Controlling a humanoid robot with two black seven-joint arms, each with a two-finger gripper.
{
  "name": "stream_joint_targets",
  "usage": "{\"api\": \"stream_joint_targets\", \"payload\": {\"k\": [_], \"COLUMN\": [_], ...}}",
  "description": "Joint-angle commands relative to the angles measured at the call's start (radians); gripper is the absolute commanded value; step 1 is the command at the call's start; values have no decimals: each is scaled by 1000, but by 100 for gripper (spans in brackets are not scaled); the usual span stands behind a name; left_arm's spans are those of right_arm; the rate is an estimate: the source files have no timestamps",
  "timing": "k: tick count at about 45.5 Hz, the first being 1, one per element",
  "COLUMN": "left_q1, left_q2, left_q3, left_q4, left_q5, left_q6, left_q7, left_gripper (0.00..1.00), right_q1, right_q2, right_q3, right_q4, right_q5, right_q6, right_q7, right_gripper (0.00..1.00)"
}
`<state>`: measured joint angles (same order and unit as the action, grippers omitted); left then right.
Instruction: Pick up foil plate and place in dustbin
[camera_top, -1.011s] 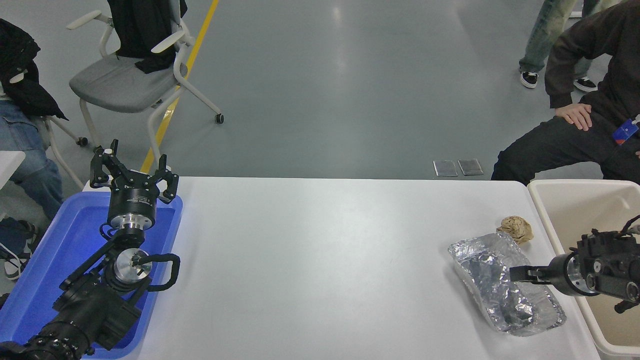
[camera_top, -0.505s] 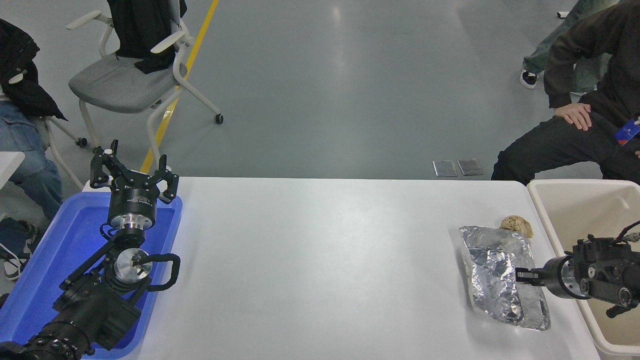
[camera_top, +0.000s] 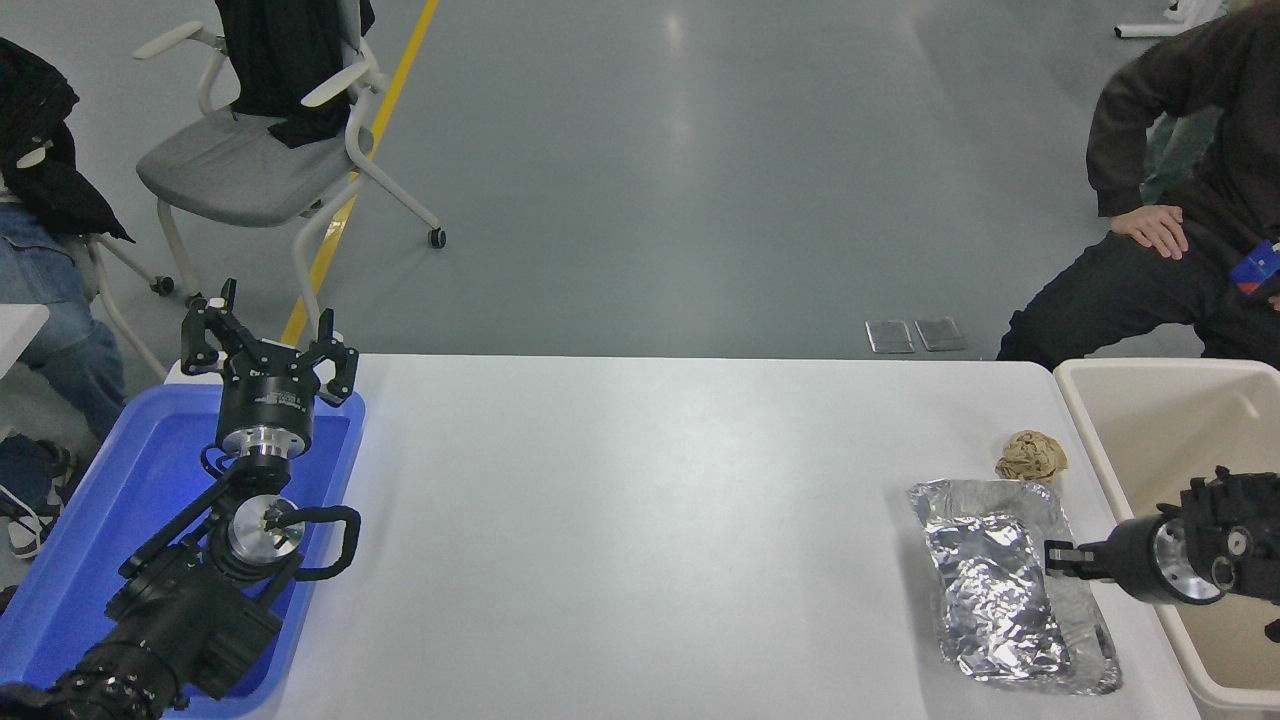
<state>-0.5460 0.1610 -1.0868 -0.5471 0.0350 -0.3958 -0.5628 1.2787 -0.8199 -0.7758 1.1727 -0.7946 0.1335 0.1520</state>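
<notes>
The foil plate (camera_top: 1000, 590) is a crinkled silver tray lying near the table's right front corner, long axis running front to back. My right gripper (camera_top: 1056, 558) comes in from the right edge and is at the plate's right rim, its fingers close together and seemingly pinching that rim. The dustbin (camera_top: 1110, 470) is a cream-beige bin standing just off the table's right edge; my right arm reaches over it. My left gripper (camera_top: 268, 352) is open, parked over the blue tray at the lower left.
A crumpled brown paper ball (camera_top: 1031, 457) lies just behind the foil plate. A shallow blue tray (camera_top: 70, 560) sits at the left edge. A person sits beyond the far right corner, and chairs stand at the far left.
The foil plate has turned and shifted with my right gripper, from angled and tipped up to lying flatter with its long axis front to back. The gripper has drawn back a little to the right.
</notes>
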Motion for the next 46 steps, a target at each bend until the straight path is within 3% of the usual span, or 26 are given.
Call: {"api": "stream_joint_targets", "payload": {"k": [1,12,25,32,46], "left_q1": [0,1,1,1,1], "left_q2": [0,0,0,0,3], "left_q3": [1,-1,-1,-1,-1], "left_q4": [-1,-1,-1,-1,-1], "left_q5": [0,0,0,0,0], "left_q6": [0,0,0,0,0], "left_q7": [1,1,1,1,1], "left_gripper": [99,99,99,99,99], "right_q1": [333,715,1085,1160,1143], "right_q2": [-82,22,123,122,99], "right_q3": [-189,-465,-603,-605,-701], "right_q4": [179,274,346,346,295], "right_q5": [21,146,160,156,140], "right_q6": [20,78,288,383,382], "right_q7": [3,4,4,1,-3], "right_gripper": [0,0,0,0,0]}}
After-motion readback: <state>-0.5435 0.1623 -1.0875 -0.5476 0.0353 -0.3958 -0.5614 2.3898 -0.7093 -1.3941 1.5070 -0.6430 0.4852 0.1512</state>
